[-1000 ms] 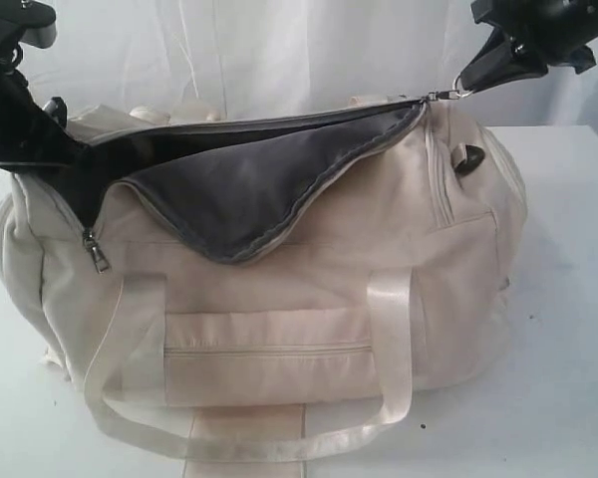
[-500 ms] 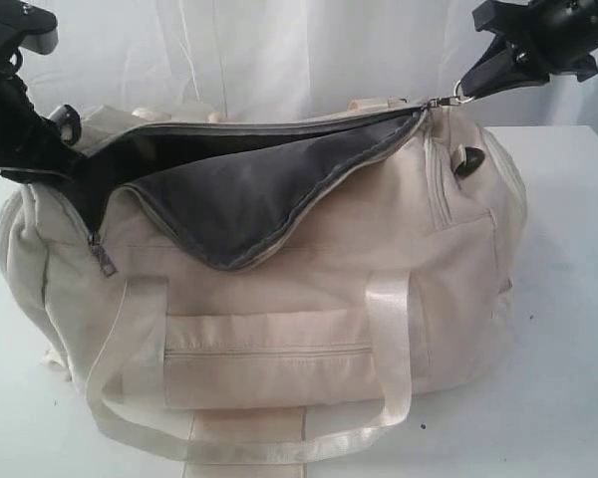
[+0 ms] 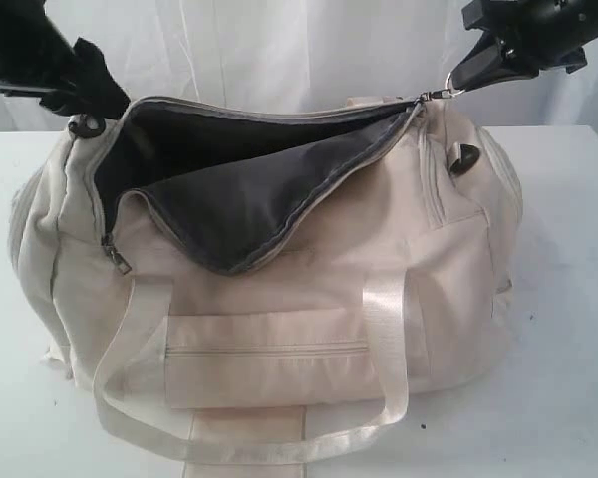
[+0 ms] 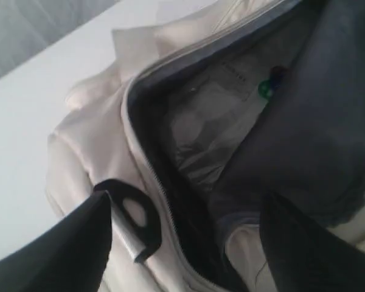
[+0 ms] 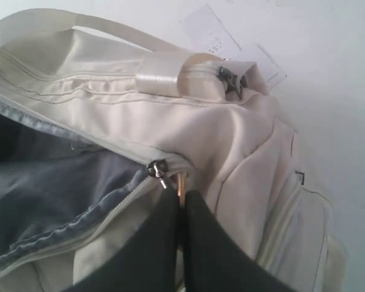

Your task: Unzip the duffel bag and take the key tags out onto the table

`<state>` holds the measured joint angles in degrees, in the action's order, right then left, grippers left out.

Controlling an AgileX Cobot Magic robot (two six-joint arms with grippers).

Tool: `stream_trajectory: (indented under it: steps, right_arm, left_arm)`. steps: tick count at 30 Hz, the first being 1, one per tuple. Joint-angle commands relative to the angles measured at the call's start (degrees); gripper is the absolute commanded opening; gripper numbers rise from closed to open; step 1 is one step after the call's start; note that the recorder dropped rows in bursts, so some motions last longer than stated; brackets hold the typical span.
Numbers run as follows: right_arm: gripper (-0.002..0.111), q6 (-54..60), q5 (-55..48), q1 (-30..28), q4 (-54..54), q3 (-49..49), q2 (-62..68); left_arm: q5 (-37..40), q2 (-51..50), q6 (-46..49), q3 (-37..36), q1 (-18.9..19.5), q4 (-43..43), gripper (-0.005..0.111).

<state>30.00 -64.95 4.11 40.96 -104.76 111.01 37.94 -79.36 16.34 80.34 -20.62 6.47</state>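
Duffel bag (image 3: 299, 299): sitting on the white tabletop (image 3: 568, 329), with the main zip lying open along the top. The near flap (image 3: 229, 199) is folding forward and showing its grey lining.
Right gripper (image 5: 181, 201): jaws pressing together on the ring pull (image 3: 456, 92) at the bag's right end. My reading is that it is holding that end up and taut so the mouth is gaping and the bag is not sliding.
Left gripper (image 4: 188, 207): jaws standing spread and carrying nothing, hovering over the left end of the opening. Its wrist camera is looking down into the bag, which suits a reach inside.
Key tags (image 4: 267, 87): lying deep inside the bag, with only a green and a red spot showing beside pale crinkled stuffing (image 4: 213, 128). They are not yet on the tabletop.
Second zip pull (image 3: 117, 259): hanging loose at the left front corner, with nothing touching it.
Step, as judged: the unzipping is looking complete and the retrieval is pending.
Risk, as judged: the flap is drooping over part of the opening and may be crowding the reach.
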Motion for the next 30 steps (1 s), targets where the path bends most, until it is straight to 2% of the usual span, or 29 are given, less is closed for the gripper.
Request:
stream_trajectory:
  steps: [1, 6, 10, 17, 22, 26, 30]
  right_arm:
    - [0.0, 1.3, 0.9, 0.4, -0.1, 0.3, -0.6]
    - [0.0, 1.3, 0.9, 0.5, 0.2, 0.3, -0.5]
    - [0.0, 1.5, -0.1, 0.5, 0.4, 0.3, -0.5]
    - [0.0, 3.3, -0.1, 0.7, 3.2, 0.3, -0.5]
    - [0.0, 4.3, -0.1, 1.9, 3.2, 0.3, -0.5]
    - [0.0, 4.5, 0.1, 2.9, 3.2, 0.3, -0.5]
    - [0.0, 4.5, 0.4, 2.8, 3.2, 0.3, -0.5]
  left_arm:
    - [-0.3, -0.7, 10.0, 1.8, -2.6, 2.9, 0.068]
    - [-7.9, -7.2, 23.8, 3.4, -6.8, 2.9, 0.067]
    - [-14.0, -13.3, 30.1, 6.7, -9.3, 2.9, 0.067]
    - [-16.4, -23.5, 38.8, 13.9, -14.0, 2.9, 0.067]
    - [-21.1, -28.3, 43.8, 15.1, -15.0, 2.9, 0.067]
    - [-26.1, -30.9, 44.1, 15.1, -15.0, 2.9, 0.067]
    - [-32.9, -32.6, 44.1, 15.1, -15.0, 2.9, 0.062]
